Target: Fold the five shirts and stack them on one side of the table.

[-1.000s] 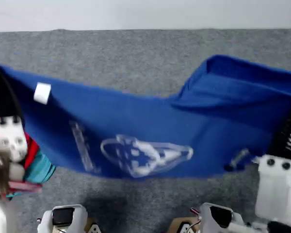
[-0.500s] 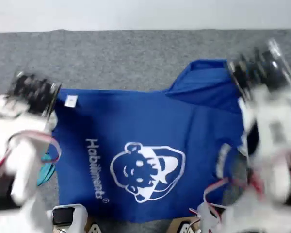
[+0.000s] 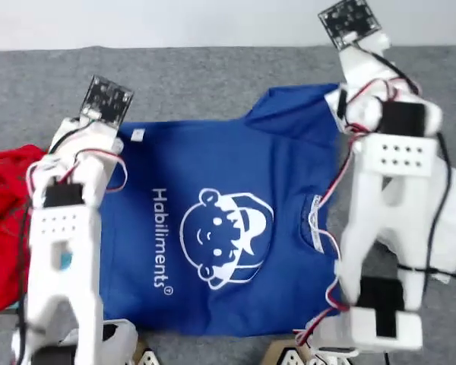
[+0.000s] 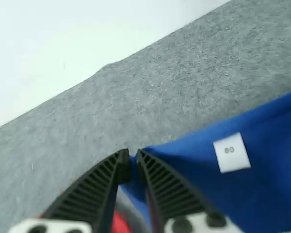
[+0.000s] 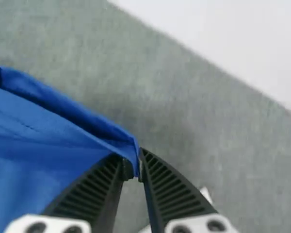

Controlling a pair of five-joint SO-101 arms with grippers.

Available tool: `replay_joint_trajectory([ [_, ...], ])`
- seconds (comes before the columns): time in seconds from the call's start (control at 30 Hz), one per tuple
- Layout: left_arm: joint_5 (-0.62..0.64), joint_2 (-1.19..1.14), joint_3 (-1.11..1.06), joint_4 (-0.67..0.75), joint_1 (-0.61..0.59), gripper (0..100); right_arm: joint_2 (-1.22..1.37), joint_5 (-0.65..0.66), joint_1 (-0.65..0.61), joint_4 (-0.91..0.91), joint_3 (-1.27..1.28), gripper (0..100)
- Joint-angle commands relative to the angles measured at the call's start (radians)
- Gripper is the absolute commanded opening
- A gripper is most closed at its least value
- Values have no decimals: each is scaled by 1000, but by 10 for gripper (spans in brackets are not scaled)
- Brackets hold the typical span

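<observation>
The blue shirt (image 3: 213, 228) is held print-up over mid-table (image 3: 213, 84). The left gripper (image 4: 132, 159) and right gripper (image 5: 136, 164) pinch its far corners. Best to pull that edge evenly taut and lay it flat before releasing.

A grey felt-like tabletop (image 3: 213, 84) (evenly lit) meets a plain white wall (image 3: 213, 23) behind.

Blue shirt (image 3: 220, 228) held up by both grippers, print up; red shirt (image 3: 4, 220) beside it
</observation>
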State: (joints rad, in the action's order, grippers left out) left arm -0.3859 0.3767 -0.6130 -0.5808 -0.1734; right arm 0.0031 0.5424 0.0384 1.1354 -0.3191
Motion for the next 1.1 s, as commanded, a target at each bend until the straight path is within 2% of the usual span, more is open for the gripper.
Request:
replay_joint_trajectory([
  [0.0, -12, -175, 200, 80, 5, 6, 51, -5, -22, -205, -9, 10],
  [0.2, -12, -476, 595, 81, 5, 6, 124, 6, -61, -529, -9, 10],
  [0.43, -14, -698, 918, 78, 6, 6, 176, 115, -74, -742, -9, 10],
  [0.63, -17, -766, 1004, 35, 31, 6, 199, 152, -73, -774, -11, 10],
  [0.83, -17, -796, 1078, 68, 43, 6, 220, 152, -73, -966, -11, 10],
  [1.07, -17, -801, 1093, 63, 34, 6, 226, 153, -108, -1047, -11, 10],
])
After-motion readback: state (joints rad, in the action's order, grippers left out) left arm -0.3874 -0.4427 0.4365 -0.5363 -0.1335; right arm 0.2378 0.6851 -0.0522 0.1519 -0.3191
